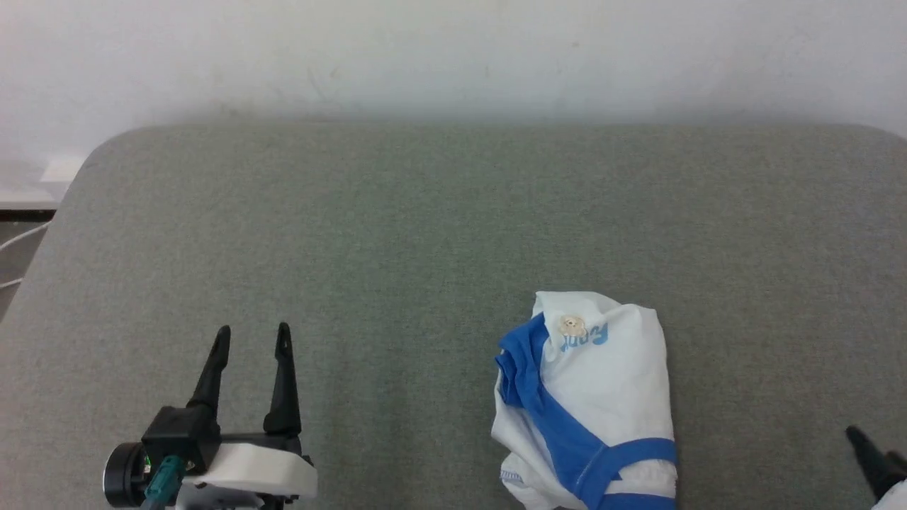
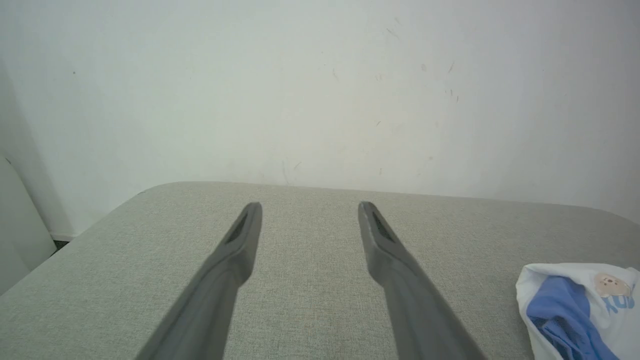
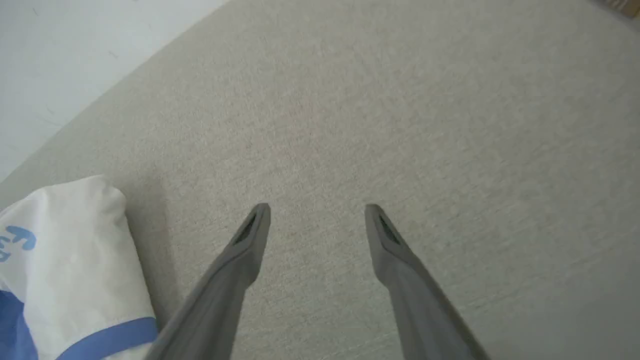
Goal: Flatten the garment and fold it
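Left gripper (image 1: 254, 328): both fingers spread wide with nothing between them, over bare fabric at the near left of the work surface. The tips do not touch the cloth. Right gripper (image 3: 318, 206): likewise released, fingers apart and empty. It sits at the near right corner of my head view, where just a dark fingertip shows.

Garment (image 1: 602, 397): bunched in a loose bundle on the near right part of the surface. It lies between my two grippers, closer to the right one, touching neither. White body fabric is uppermost. A bright blue sleeve or band is crumpled along the bundle's left side and crosses its near end. A small bear print (image 1: 572, 326) with blue lettering beside it sits at the far end of the bundle; I cannot read the lettering. The bundle's near edge runs off the bottom of the head view. It is not flattened and not neatly folded.

Surface (image 1: 425, 227): grey-green woven fabric with a padded look, rounded far corners, even and unwrinkled. Its far edge runs along a white wall (image 2: 320, 90), matt, with faint scuffs and small dark marks.

Left wrist view: a pale panel (image 2: 20, 225) stands beside the surface's far left corner, with a dark gap at its foot.

Head view, far left: a white cable (image 1: 18, 241) loops beside the surface's edge.
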`<state>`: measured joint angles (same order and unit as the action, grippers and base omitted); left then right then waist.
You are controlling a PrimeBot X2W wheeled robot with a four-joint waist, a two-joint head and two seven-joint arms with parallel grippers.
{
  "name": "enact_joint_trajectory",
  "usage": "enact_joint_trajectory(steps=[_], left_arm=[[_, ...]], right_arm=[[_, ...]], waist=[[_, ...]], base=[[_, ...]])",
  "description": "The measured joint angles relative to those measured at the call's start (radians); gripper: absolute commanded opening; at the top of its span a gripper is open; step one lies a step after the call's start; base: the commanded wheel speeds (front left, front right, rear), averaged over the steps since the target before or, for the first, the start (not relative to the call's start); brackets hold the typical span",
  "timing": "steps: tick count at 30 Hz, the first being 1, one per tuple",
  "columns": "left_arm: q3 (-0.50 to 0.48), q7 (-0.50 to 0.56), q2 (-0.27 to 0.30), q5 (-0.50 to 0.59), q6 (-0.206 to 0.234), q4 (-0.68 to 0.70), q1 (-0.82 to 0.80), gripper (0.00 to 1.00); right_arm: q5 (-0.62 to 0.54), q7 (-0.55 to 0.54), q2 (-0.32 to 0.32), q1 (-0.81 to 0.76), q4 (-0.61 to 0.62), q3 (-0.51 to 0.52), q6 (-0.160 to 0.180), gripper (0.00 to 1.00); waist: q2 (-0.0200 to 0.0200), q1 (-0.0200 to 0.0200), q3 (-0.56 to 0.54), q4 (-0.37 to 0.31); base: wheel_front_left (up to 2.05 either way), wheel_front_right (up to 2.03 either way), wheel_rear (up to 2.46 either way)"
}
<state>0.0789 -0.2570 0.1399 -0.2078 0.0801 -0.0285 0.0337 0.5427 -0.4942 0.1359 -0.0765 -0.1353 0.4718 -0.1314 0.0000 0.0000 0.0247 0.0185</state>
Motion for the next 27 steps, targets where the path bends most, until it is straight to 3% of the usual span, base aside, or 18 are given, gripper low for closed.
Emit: enact_joint_trajectory(steps=[2, 4, 5, 10, 17, 21, 22, 23, 24, 27], left_arm=[[-0.001, 0.0, -0.004, 0.001, 0.0, 0.001, 0.0, 1.0], [-0.004, 0.0, -0.012, 0.009, -0.003, 0.001, -0.001, 1.0], [-0.008, 0.0, -0.021, 0.009, -0.008, -0.002, -0.002, 1.0], [-0.018, 0.0, -0.03, 0.008, -0.015, -0.018, -0.008, 1.0], [-0.024, 0.0, -0.043, 0.023, -0.028, -0.028, -0.037, 1.0], [-0.026, 0.0, -0.048, 0.031, -0.036, -0.029, -0.045, 1.0], [-0.026, 0.0, -0.05, 0.032, -0.037, -0.029, -0.045, 1.0], [-0.026, 0.0, -0.052, 0.032, -0.041, -0.031, -0.046, 1.0], [-0.026, 0.0, -0.053, 0.032, -0.044, -0.034, -0.047, 1.0], [-0.028, 0.0, -0.058, 0.034, -0.044, -0.041, -0.052, 1.0]], right_arm=[[0.026, -0.064, -0.001, 0.008, -0.028, 0.004, 0.0, 1.0], [0.136, -0.178, -0.024, 0.04, -0.077, 0.026, 0.0, 1.0], [0.207, -0.286, -0.046, 0.077, -0.123, 0.032, 0.0, 1.0], [0.356, -0.408, -0.073, 0.148, -0.188, 0.009, 0.0, 1.0], [0.521, -0.419, -0.081, 0.234, -0.287, -0.09, 0.0, 1.0], [0.56, -0.393, -0.081, 0.262, -0.331, -0.179, 0.0, 1.0], [0.566, -0.388, -0.081, 0.266, -0.34, -0.199, 0.0, 0.5], [0.568, -0.383, -0.081, 0.27, -0.347, -0.217, 0.0, 0.31], [0.57, -0.38, -0.08, 0.275, -0.354, -0.234, 0.0, 0.0], [0.573, -0.363, -0.081, 0.28, -0.363, -0.274, 0.0, 0.0]], waist=[[0.0, -0.0001, 0.004, 0.008], [0.0, 0.0, 0.012, 0.024], [0.0, 0.0, 0.019, 0.039], [0.0, 0.0, 0.033, 0.066], [0.0, 0.0, 0.062, 0.09], [0.0, 0.0, 0.077, 0.096], [0.0, 0.0001, 0.08, 0.096], [0.0, 0.0001, 0.082, 0.096], [0.0, 0.0001, 0.083, 0.096], [0.0, 0.0001, 0.082, 0.094]], base=[[0.0, 0.0, 0.0], [0.0, 0.0, 0.0], [0.0, 0.0, 0.0], [0.0, 0.0, 0.0], [0.0, 0.0, 0.0], [0.0, 0.0, 0.0], [0.0, 0.0, 0.0], [0.0, 0.0, 0.0], [0.0, 0.0, 0.0], [0.0, 0.0, 0.0]])
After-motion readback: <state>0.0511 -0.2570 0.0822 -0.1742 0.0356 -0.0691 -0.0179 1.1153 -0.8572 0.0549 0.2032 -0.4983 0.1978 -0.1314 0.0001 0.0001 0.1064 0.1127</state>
